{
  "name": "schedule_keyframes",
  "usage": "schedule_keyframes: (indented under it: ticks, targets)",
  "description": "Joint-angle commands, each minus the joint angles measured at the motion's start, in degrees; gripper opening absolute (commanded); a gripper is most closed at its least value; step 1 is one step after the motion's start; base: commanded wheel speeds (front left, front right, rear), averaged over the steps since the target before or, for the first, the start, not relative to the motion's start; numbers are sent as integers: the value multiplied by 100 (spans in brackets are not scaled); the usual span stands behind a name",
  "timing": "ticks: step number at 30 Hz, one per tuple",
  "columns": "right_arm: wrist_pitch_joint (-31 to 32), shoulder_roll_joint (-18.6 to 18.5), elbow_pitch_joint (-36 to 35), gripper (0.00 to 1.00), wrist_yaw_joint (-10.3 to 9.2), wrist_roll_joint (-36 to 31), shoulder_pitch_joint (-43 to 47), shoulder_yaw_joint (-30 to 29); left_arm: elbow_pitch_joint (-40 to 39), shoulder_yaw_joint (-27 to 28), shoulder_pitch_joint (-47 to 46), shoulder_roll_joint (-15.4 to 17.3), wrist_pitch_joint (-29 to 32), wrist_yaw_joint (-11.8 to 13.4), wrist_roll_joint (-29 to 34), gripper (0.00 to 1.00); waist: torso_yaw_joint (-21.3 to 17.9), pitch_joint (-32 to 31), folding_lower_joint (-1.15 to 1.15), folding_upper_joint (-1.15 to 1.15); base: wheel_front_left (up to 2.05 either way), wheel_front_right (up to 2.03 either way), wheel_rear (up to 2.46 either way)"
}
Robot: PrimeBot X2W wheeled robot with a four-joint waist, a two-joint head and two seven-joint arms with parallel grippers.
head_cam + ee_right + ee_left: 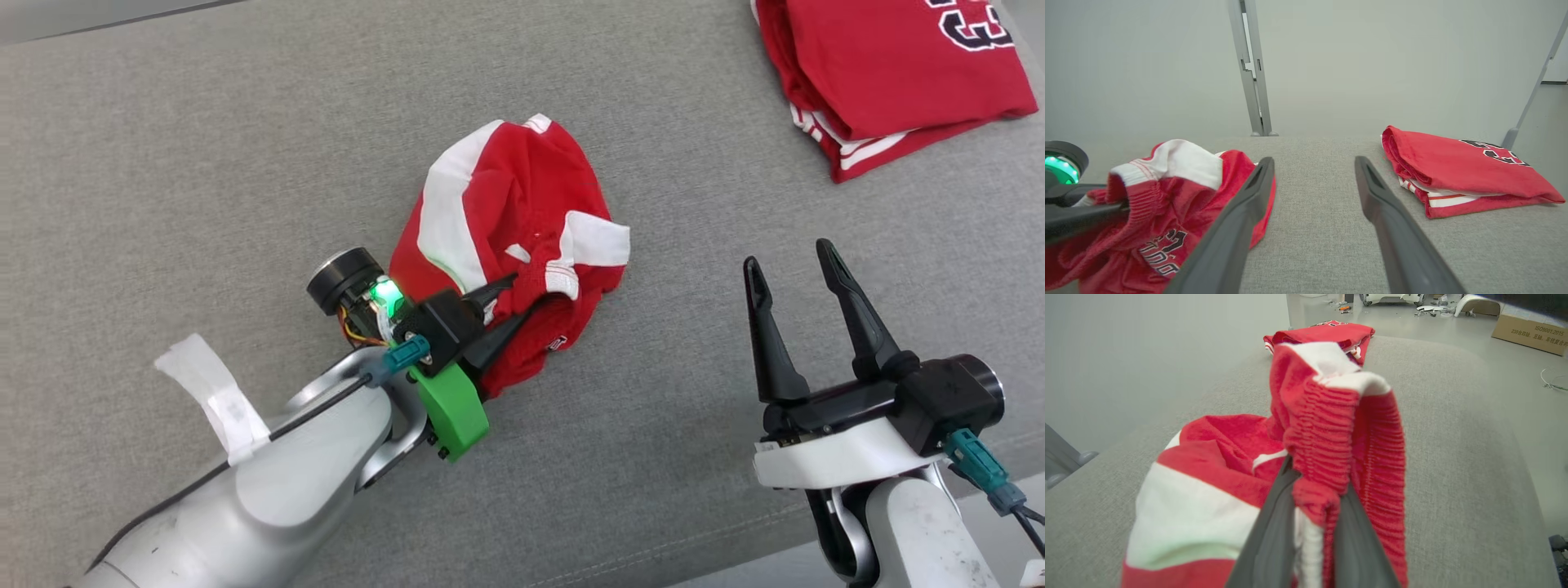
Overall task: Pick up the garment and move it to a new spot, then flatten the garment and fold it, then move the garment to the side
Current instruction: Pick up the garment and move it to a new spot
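A crumpled red-and-white garment (506,212) lies in a heap at the middle of the grey cushion (204,163). My left gripper (526,292) reaches in from the lower left and is shut on the ribbed waistband at the heap's near edge. The left wrist view shows that waistband (1327,441) bunched and pinched between the two dark fingers (1274,531). My right gripper (788,257) stands open to the right of the garment, apart from it, with nothing between its fingers. In the right wrist view the garment (1167,204) sits to the left of the open gripper (1314,163).
A folded red jersey (890,65) with a dark number lies at the far right corner, also in the right wrist view (1453,171). The cushion's front edge runs along the lower right. A cardboard box (1531,330) and clutter sit on the floor beyond.
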Motion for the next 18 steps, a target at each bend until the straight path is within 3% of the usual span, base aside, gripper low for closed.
schedule_keyframes:
  ticks: [1, 8, 18]
  targets:
    - [3, -1, 19, 100, -5, -56, -10, -5, 15, 152, 169, -32, -26, -8, 54, 100, 180, -55, 0, 0, 0, 0, 0]
    - [3, -57, 109, 100, -4, -74, 264, -11, -678, 1093, 1358, 15, -22, 239, 630, 100, 555, -634, 0, 0, 0, 0, 0]
    - [3, -144, 183, 100, -5, -27, 616, -4, -2025, 2859, 3514, -59, -23, 749, 778, 100, 1059, -1315, 0, 0, 0, 0, 0]
